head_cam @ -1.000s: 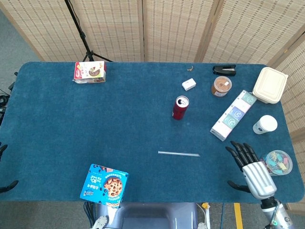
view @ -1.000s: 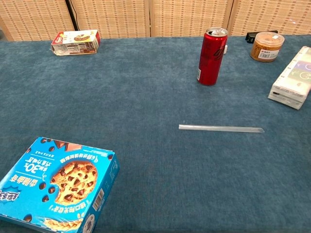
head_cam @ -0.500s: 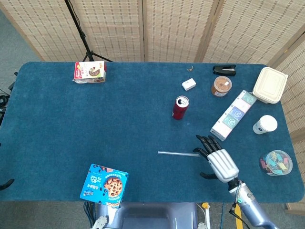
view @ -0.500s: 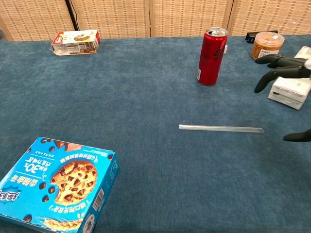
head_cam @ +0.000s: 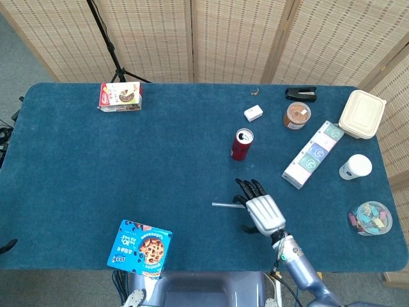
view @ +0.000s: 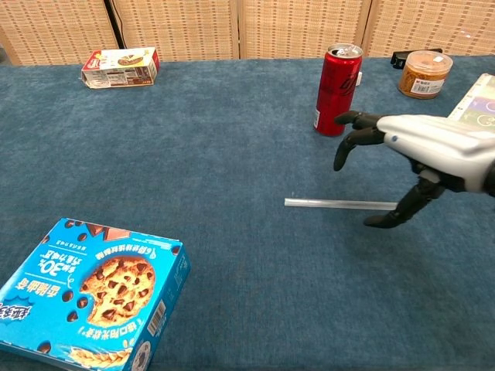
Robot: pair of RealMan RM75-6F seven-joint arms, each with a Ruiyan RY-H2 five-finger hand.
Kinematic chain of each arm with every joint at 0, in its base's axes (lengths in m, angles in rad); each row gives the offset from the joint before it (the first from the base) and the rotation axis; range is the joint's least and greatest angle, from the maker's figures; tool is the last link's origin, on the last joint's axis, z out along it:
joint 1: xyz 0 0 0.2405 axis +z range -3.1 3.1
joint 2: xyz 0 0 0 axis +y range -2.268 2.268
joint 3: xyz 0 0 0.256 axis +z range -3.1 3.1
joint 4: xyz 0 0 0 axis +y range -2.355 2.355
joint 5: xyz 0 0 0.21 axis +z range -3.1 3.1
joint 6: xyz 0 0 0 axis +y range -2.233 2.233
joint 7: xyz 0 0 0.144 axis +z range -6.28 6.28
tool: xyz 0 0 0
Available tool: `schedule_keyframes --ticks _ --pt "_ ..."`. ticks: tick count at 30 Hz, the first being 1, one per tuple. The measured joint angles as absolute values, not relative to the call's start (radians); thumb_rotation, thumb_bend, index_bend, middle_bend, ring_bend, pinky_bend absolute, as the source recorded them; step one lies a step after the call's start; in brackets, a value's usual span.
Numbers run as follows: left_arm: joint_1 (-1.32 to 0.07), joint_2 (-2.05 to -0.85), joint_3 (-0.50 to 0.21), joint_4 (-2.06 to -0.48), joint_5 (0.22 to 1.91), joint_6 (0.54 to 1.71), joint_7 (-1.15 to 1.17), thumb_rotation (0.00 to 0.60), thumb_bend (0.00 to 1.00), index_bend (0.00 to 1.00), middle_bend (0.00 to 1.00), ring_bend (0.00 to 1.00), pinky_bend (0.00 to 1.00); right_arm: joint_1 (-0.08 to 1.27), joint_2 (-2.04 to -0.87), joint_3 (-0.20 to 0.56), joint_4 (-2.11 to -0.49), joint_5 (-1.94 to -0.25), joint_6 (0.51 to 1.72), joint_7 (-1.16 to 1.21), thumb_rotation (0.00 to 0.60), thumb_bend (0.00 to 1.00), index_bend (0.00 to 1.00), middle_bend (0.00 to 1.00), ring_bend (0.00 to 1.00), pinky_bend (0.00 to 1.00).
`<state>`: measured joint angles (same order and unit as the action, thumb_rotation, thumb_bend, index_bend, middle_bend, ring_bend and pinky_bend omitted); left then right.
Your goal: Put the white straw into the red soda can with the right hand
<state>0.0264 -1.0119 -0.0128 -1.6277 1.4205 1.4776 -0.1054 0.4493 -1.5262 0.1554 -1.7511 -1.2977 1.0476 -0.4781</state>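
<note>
Moved in from the right since half a second ago: right hand (head_cam: 264, 213), now over the white straw (view: 340, 204). Blue felt table (head_cam: 128, 160), wicker screens behind. Seen only from the head: white cup (head_cam: 355, 167). Fingers (view: 352, 137) spread above the straw, thumb down beside its right end, grasping nothing. Red soda can (view: 337, 79) upright beyond.
</note>
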Motion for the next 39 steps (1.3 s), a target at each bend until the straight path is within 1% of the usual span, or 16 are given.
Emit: schedule_keyframes --ticks 9,16,23,31,39 --pt "0.019 -1.010 -0.017 -1.626 1.408 1.458 -0.108 0.600 0.00 0.00 0.00 0.00 0.00 0.504 -1.612 0.173 -1.696 -1.204 1.038 -0.535 0.600 0.23 0.33 0.00 0.00 0.00" --pt "0.016 -1.009 -0.021 -1.626 1.399 1.451 -0.112 0.600 0.00 0.00 0.00 0.00 0.00 0.546 -1.666 0.195 -1.656 -1.122 1.027 -0.570 0.600 0.26 0.34 0.00 0.00 0.00" --pt "0.014 -1.007 -0.023 -1.625 1.393 1.445 -0.115 0.600 0.00 0.00 0.00 0.00 0.00 0.580 -1.698 0.207 -1.621 -1.047 1.017 -0.609 0.600 0.33 0.36 0.00 0.00 0.00" --pt "0.012 -1.005 -0.026 -1.624 1.386 1.439 -0.122 0.600 0.00 0.00 0.00 0.00 0.00 0.620 -1.719 0.215 -1.601 -0.966 1.008 -0.640 0.600 0.36 0.37 0.00 0.00 0.00" --pt "0.013 -1.003 -0.027 -1.623 1.385 1.440 -0.130 0.600 0.00 0.00 0.00 0.00 0.00 0.648 -1.731 0.220 -1.583 -0.917 1.011 -0.654 0.600 0.42 0.40 0.00 0.00 0.00"
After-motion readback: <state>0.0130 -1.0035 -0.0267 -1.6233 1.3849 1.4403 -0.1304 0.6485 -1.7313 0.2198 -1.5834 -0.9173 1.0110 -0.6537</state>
